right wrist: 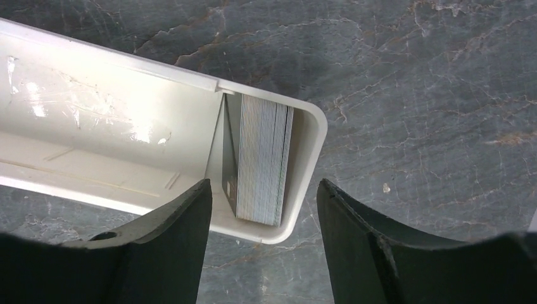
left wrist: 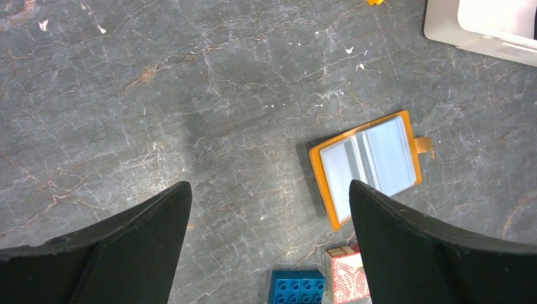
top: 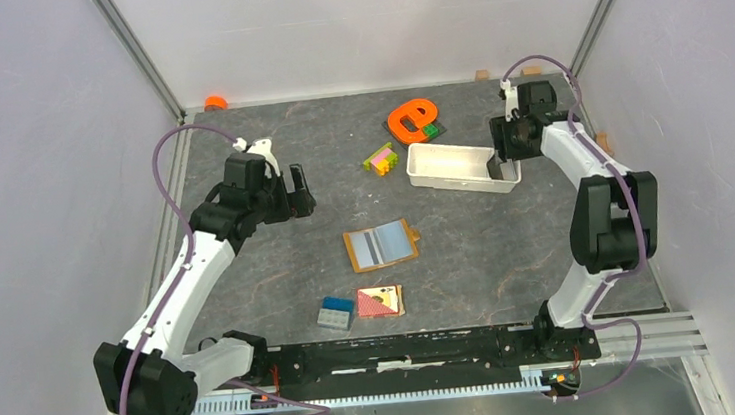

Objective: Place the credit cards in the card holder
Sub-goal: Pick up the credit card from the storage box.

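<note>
The card holder (top: 380, 246) (left wrist: 367, 164) lies open on the dark table, tan-orange rim up, its grey-blue pockets showing and its clasp tab to the right. A stack of credit cards (right wrist: 263, 161) stands on edge in the right end of the white tray (top: 445, 166) (right wrist: 315, 126). My right gripper (top: 502, 164) (right wrist: 263, 183) hovers open just above that end, the stack lying beyond its fingertips and nothing between them. My left gripper (top: 300, 191) (left wrist: 269, 187) hangs wide open and empty over bare table, left of the holder.
A blue-and-grey block (top: 336, 313) (left wrist: 297, 286) and a red-and-tan tile (top: 380, 301) (left wrist: 347, 273) lie in front of the holder. Behind the tray sits an orange letter-shaped piece (top: 413, 118), and left of the tray stacked coloured bricks (top: 379, 158). An orange cap (top: 216, 102) rests at the back left.
</note>
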Controlling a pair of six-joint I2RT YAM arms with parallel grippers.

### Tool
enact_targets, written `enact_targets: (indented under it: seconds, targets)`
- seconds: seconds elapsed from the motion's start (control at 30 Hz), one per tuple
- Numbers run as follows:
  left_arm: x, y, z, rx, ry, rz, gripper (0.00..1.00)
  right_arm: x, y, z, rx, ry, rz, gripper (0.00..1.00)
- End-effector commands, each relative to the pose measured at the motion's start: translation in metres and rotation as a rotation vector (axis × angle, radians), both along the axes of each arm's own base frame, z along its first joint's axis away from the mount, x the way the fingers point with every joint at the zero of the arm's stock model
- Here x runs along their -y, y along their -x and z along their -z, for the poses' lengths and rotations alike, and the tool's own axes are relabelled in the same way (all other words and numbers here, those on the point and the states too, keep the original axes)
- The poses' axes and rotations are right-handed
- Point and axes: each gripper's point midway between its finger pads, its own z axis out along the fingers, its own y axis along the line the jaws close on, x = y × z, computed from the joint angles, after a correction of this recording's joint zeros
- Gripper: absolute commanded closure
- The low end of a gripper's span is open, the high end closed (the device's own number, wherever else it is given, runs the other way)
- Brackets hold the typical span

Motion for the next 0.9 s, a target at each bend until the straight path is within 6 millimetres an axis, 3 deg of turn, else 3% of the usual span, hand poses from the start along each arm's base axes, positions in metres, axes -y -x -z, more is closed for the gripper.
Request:
enact_targets:
  seconds: [0.0,0.47,0.87]
  targets:
    - [-0.004,-0.01,-0.007,0.057,-0.029,0.016,0.0,-0.01,-0.016,-0.005,0.012,-0.04,-0.067,0.35]
    - [0.002,-0.007,-0.003,0.041,-0.007,0.042,0.0,-0.001,-0.021,0.019,-0.046,-0.002,-0.043,0.4]
    - [0.002,-0.007,-0.004,0.042,-0.009,0.045,0.0,-0.006,-0.013,0.051,-0.138,-0.028,-0.042,0.4]
